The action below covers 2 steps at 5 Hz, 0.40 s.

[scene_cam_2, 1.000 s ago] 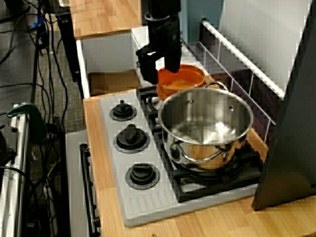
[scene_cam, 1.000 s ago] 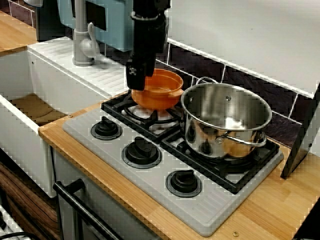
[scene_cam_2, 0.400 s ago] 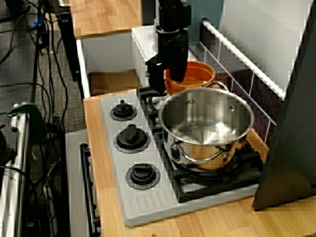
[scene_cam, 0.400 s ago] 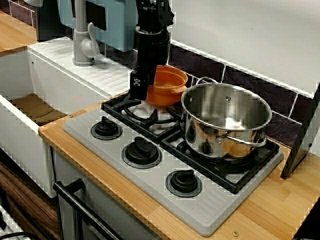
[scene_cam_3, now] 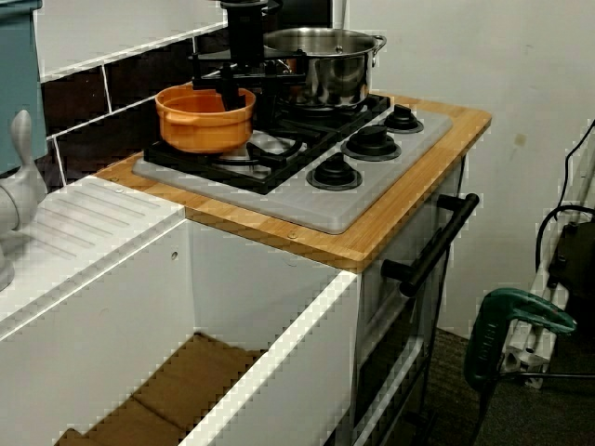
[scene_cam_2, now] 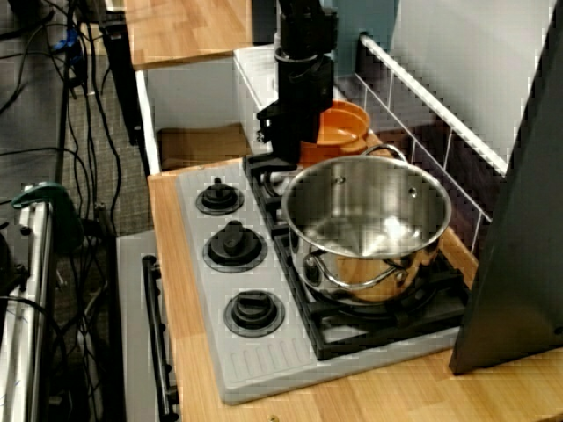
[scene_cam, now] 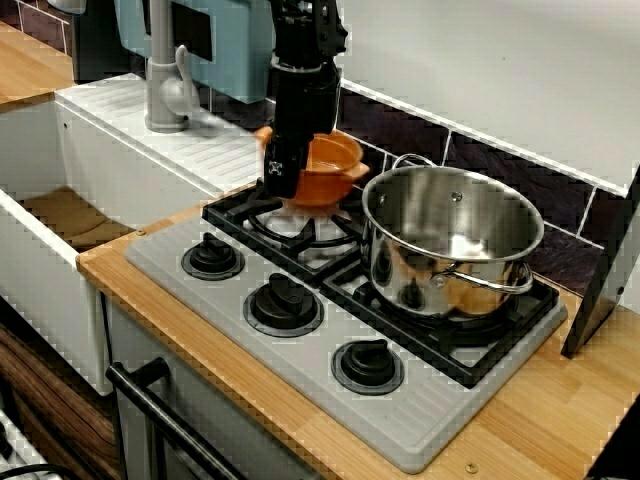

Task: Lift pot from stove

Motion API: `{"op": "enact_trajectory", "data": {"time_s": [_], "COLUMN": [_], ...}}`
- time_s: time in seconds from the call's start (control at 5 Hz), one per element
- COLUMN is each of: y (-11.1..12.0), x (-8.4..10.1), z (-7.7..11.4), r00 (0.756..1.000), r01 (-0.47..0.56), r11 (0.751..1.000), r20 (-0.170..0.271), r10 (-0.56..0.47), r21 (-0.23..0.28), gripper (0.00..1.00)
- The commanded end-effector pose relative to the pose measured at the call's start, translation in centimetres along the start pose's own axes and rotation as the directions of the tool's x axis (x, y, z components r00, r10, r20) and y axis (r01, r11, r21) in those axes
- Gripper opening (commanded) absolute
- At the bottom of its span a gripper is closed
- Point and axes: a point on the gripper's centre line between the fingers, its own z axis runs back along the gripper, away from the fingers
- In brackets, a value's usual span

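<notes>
The small orange pot [scene_cam: 330, 168] sits tilted on the back-left burner grate of the grey stove [scene_cam: 300, 365]. My black gripper [scene_cam: 293, 178] comes down from above and is shut on the pot's near rim, one finger outside and one inside. From the side view the pot [scene_cam_3: 203, 117] sits on the grate with the gripper [scene_cam_3: 231, 93] on its right rim. In the other front view the pot [scene_cam_2: 341, 130] shows behind the gripper [scene_cam_2: 295, 145]. The stove's three black knobs [scene_cam: 285, 300] line its front.
A large steel pot [scene_cam: 450, 240] stands on the right burner, close beside the orange pot. A grey faucet [scene_cam: 165, 80] and white sink [scene_cam: 60, 200] lie to the left. A dark panel [scene_cam: 610, 280] leans at the right. Tiled wall [scene_cam: 400, 125] runs behind.
The gripper has come down and closed on the orange pot and tipped it; it now sits a little further back than a second ago. The steel pot has not moved.
</notes>
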Motion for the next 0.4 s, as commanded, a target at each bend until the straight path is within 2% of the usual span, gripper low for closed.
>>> {"op": "enact_trajectory", "data": {"time_s": [0.0, 0.2], "y": [-1.3, -2.5], "x": [-0.2, -0.4], "z": [4.7, 8.5], "r00": [0.999, 0.996], "r01": [-0.01, -0.013], "r11": [0.996, 0.994], "r20": [0.046, 0.09], "r10": [0.006, 0.004], "r21": [0.088, 0.109], "gripper": [0.0, 0.0]}}
